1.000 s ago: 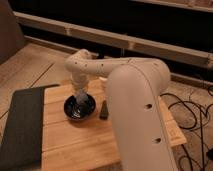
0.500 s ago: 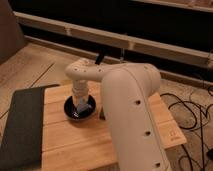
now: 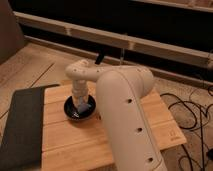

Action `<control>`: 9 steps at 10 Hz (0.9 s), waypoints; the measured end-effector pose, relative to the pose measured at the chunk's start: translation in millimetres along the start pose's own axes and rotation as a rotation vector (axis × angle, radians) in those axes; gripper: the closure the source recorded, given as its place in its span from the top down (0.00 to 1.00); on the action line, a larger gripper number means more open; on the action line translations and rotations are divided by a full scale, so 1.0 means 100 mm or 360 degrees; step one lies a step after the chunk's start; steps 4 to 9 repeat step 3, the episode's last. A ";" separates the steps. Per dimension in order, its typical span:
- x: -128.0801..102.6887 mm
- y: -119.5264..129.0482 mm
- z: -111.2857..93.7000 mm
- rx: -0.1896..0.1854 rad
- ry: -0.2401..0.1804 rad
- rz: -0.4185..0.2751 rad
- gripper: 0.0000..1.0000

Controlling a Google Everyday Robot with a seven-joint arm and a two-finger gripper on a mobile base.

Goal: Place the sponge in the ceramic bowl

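The dark ceramic bowl sits on the left half of the wooden table. My gripper hangs straight down from the white wrist, and its tip is inside the bowl. The light-blue sponge shows at the tip of the gripper, low in the bowl, partly hidden by the wrist. I cannot make out whether the sponge rests on the bowl's bottom. My thick white arm crosses the middle of the table and hides what lies behind it.
A dark grey mat covers the table's left edge. A small dark object stands beyond the table's far edge. Black cables lie on the floor to the right. A low ledge runs behind the table.
The wrist has sunk a little lower over the bowl, and the big arm has swung slightly to the left. The sponge stays at the gripper's tip in the bowl.
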 end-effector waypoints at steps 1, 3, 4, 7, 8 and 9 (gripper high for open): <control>-0.02 0.02 -0.01 -0.0011 0.0000 -0.0005 0.70; -0.02 0.02 -0.01 -0.0012 0.0000 -0.0005 0.70; -0.02 0.02 -0.01 -0.0012 0.0000 -0.0005 0.70; -0.02 0.02 -0.01 -0.0012 0.0000 -0.0005 0.70; -0.02 0.02 -0.01 -0.0012 0.0000 -0.0005 0.70; -0.02 0.02 -0.01 -0.0012 0.0000 -0.0005 0.70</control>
